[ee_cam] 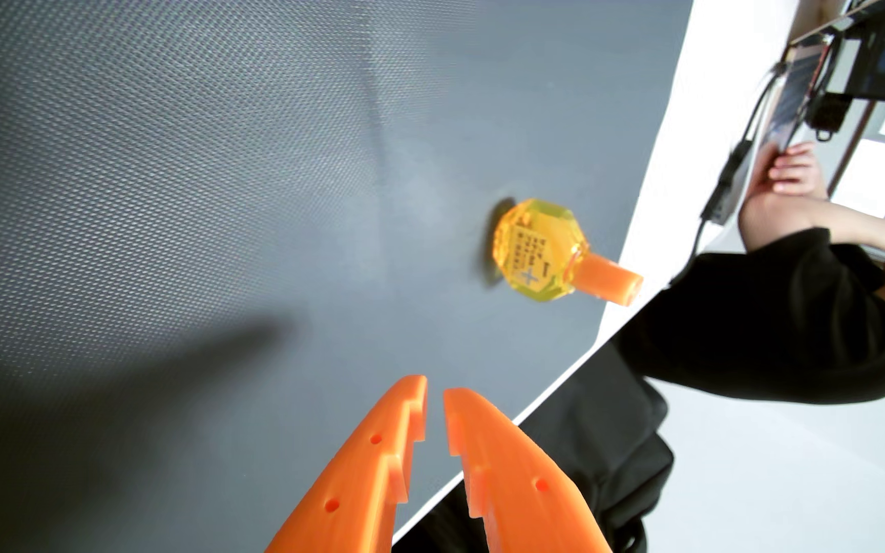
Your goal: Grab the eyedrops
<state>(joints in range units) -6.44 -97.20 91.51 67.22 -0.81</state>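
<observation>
Orange gripper (435,391) at bottom of wrist view, jaws nearly together, narrow gap between tips, nothing held. We judge task barely begun: approach and grasp both left. Eyedrops (541,250), yellow faceted bottle with orange cap, stand on dark grey mat (190,186) near its edge, cap pointing toward person in black sleeve (770,319) beyond. Bottle sits well apart from fingertips, ahead and off to right in wrist view. We expect jaws need widening before closing on bottle.
</observation>
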